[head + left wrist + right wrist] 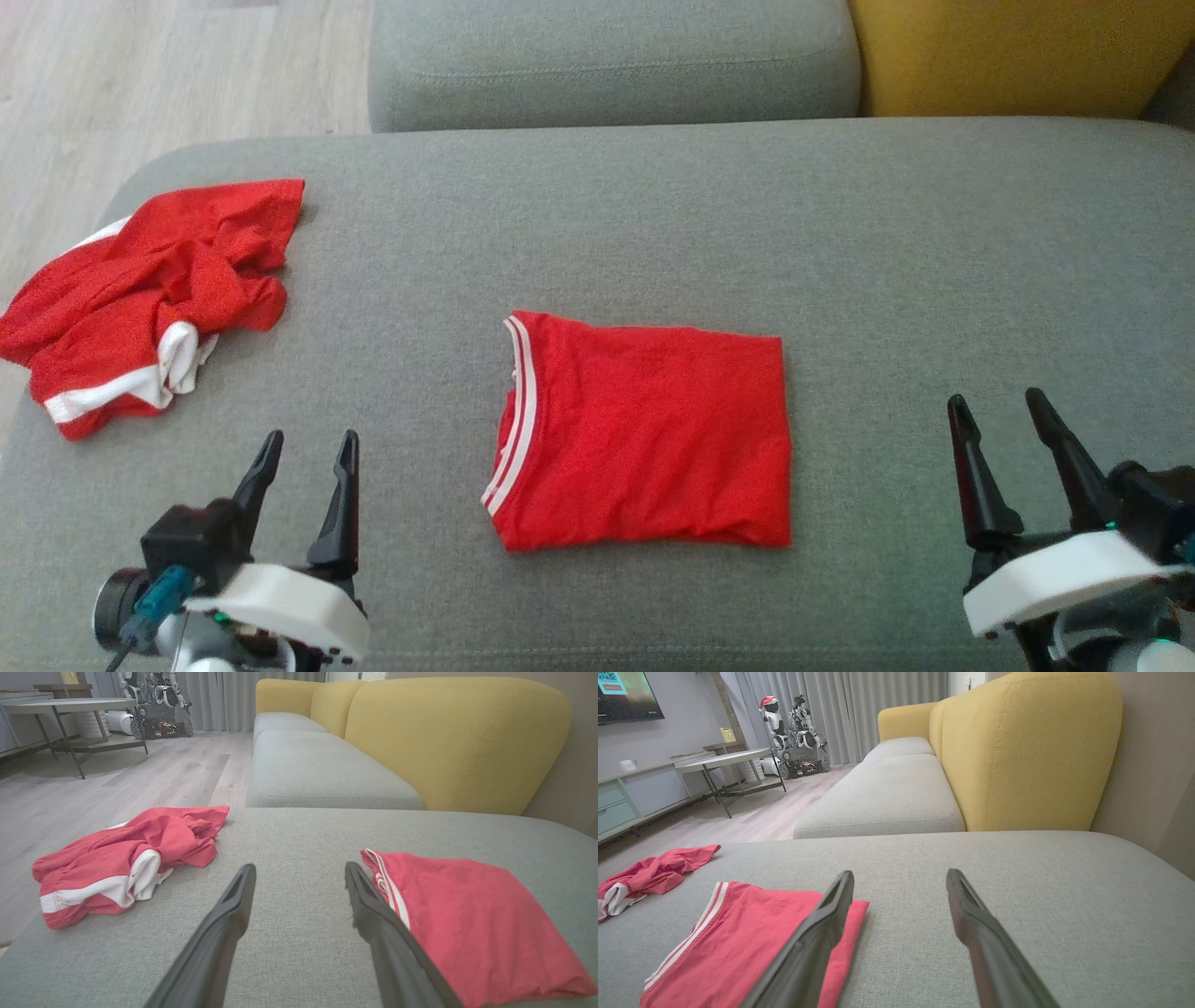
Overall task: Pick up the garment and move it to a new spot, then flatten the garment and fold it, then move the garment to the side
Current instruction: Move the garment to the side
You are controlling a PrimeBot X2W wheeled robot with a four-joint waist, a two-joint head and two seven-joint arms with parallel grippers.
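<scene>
Left gripper (313, 439) and right gripper (997, 403): fingers apart on both, nothing held, low over the grey cushion (653, 215). Folded garment (644, 429) lies flat between the 2. Judged step: reaching for it. Pinch both side edges through all layers, lift level, avoid dragging.

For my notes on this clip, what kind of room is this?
Most likely a living room: a grey and yellow sofa, a table on a wood floor, and a television.

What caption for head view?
Folded red shirt on grey cushion between open left gripper and right gripper; crumpled red garment at left.
</scene>
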